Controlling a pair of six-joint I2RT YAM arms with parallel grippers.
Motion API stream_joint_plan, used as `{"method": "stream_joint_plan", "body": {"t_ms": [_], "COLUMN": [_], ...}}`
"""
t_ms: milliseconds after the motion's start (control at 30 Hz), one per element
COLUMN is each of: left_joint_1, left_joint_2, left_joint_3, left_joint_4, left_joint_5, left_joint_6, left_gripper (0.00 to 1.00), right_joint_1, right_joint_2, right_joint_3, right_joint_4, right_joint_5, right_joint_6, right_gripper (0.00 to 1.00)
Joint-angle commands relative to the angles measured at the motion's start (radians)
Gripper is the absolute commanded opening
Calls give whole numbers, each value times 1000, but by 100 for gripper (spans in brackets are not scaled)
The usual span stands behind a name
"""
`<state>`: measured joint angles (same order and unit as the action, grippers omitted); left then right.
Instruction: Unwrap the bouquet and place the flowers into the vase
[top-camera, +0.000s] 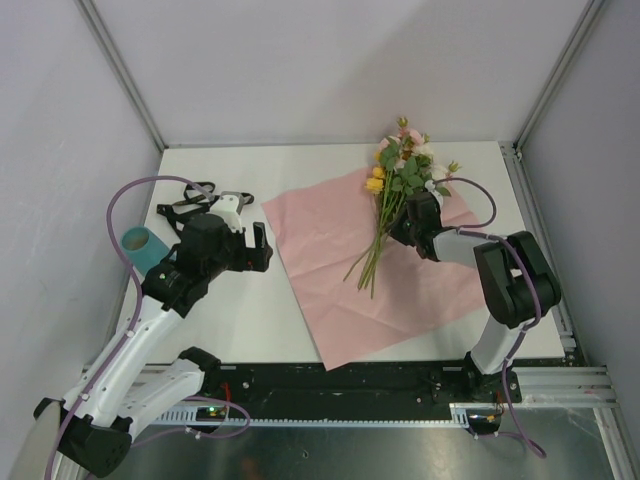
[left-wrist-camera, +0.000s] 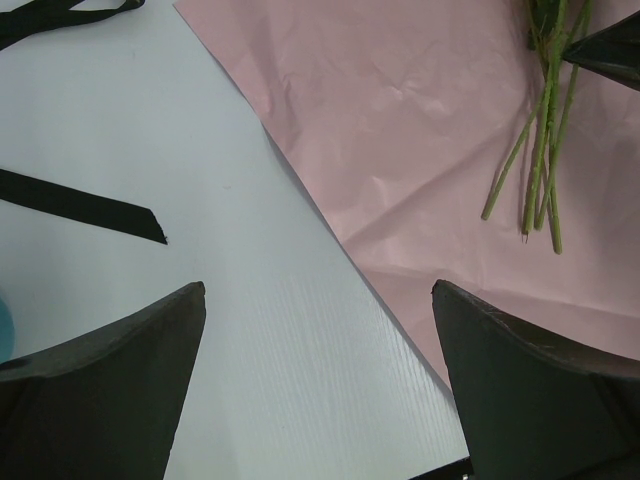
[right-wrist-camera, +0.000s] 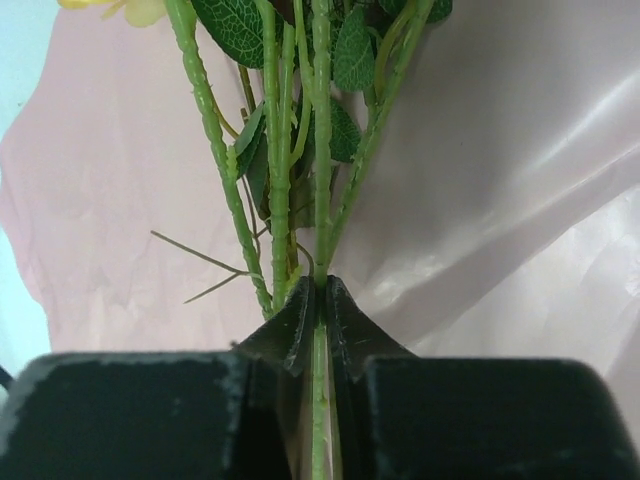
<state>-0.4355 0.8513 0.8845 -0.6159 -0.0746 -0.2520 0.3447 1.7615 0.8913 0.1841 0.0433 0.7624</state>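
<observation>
Green stems of the flowers (right-wrist-camera: 322, 180) are pinched at the tips of the right pincer (right-wrist-camera: 318, 300), which is closed down onto one stem while the others run just beside it. The bunch lies on the pink paper (top-camera: 330, 270), blooms toward the far right corner of the surface (top-camera: 250, 320), stem ends pointing toward the near edge. The sheet is spread flat, one corner reaching the near edge, with bare room to its left. The right arm is folded at the elbow by the right edge, its wrist low and reaching leftward. The left pincer (left-wrist-camera: 318, 290) hangs wide apart over the paper's left edge, holding nothing. Left of that arm, by the left edge, sits the teal vase (top-camera: 140, 243), and black ribbon (left-wrist-camera: 80, 205) lies beyond it.
</observation>
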Motion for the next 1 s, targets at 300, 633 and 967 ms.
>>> {"method": "stream_joint_plan", "body": {"t_ms": [300, 633, 967], "left_joint_1": [2, 2, 3], "left_joint_2": [-10, -22, 21], "left_joint_3": [-2, 39, 182], "left_joint_4": [18, 52, 73], "left_joint_5": [17, 141, 306], "left_joint_6": [22, -12, -61], "left_gripper": [100, 96, 95], "right_joint_1": [123, 198, 251], "right_joint_2": [-211, -403, -590], "right_joint_3": [26, 24, 3], "right_joint_4": [-52, -113, -149], "right_joint_5": [355, 399, 283], "right_joint_6": [-161, -232, -272], "right_gripper": [0, 0, 0]}}
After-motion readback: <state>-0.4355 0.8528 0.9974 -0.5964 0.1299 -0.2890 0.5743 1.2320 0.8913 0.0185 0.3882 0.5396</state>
